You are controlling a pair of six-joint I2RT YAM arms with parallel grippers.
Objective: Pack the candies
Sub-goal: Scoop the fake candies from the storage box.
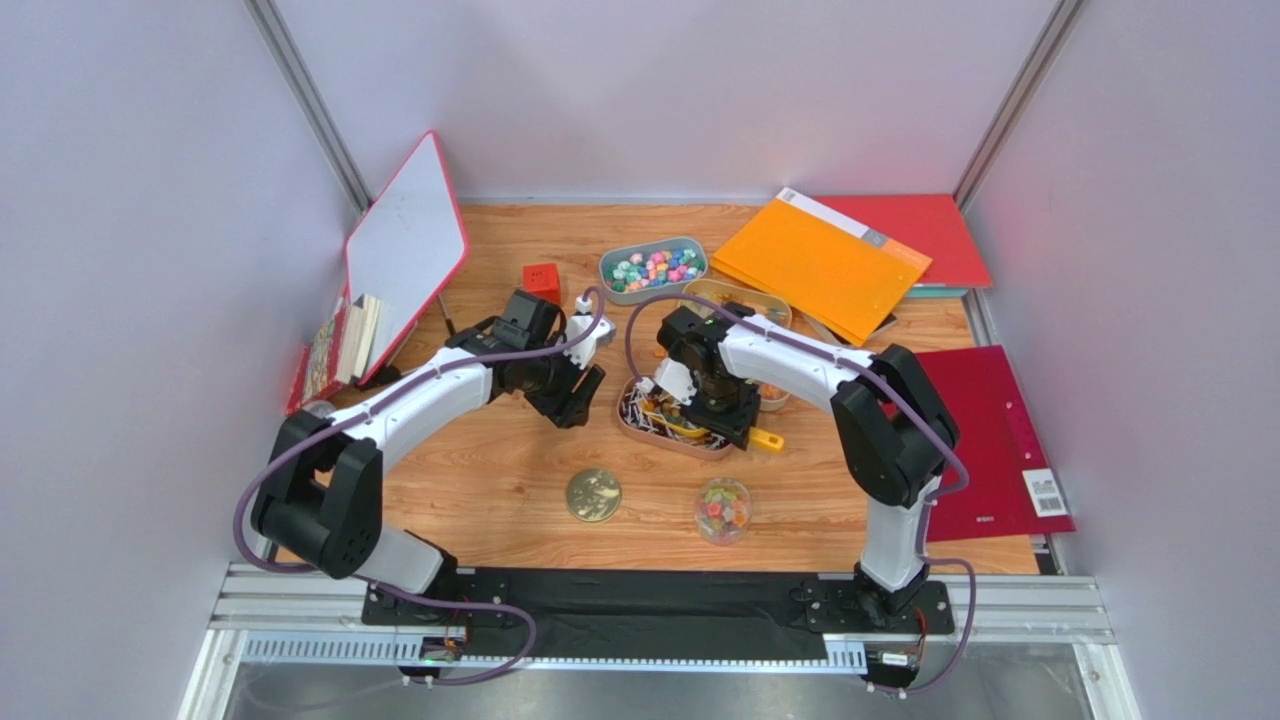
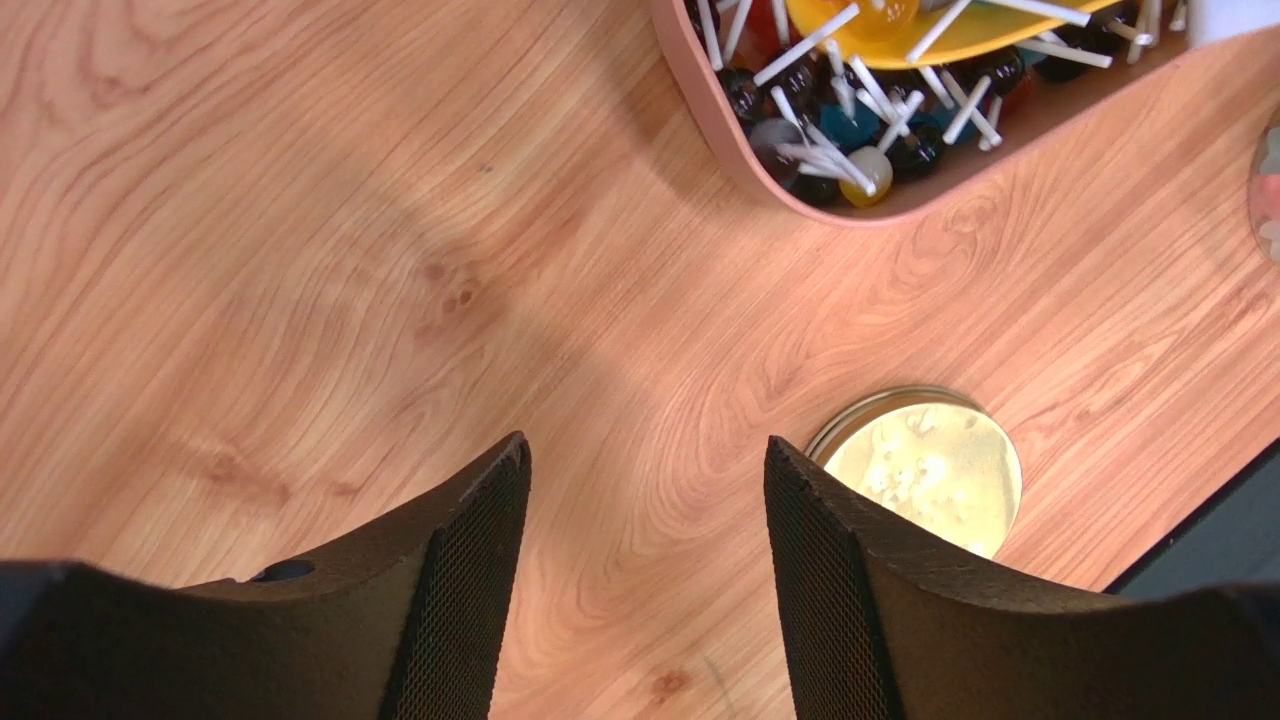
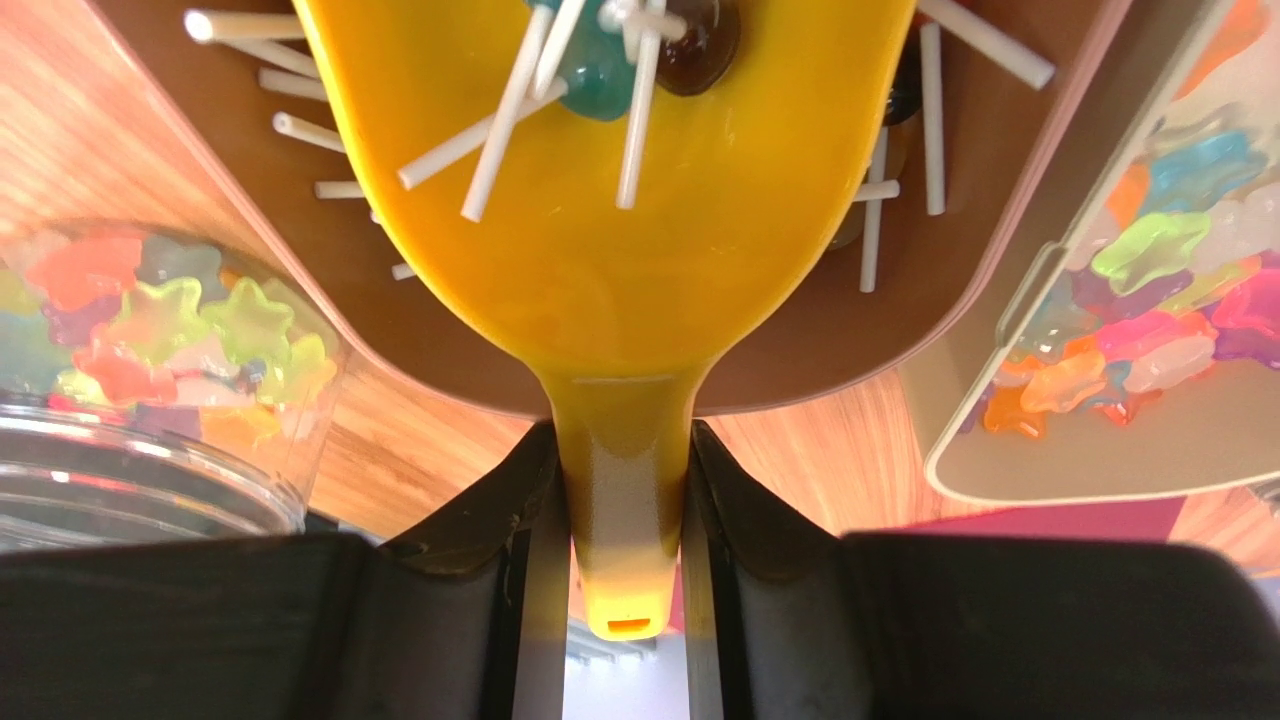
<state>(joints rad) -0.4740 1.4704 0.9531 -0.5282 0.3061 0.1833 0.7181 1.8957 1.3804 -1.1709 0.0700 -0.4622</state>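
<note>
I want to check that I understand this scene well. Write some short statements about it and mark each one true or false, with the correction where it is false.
1. The right gripper holds the handle of a yellow scoop. True.
2. The left gripper is shut on the gold lid. False: its jaws are open and empty, and the lid lies on the table.
3. Lollipops lie in the scoop. True.
4. The clear jar holds star-shaped candies. True.
5. The red cube lies inside the clear jar. False: it stands on the table, near the candy tin.
</note>
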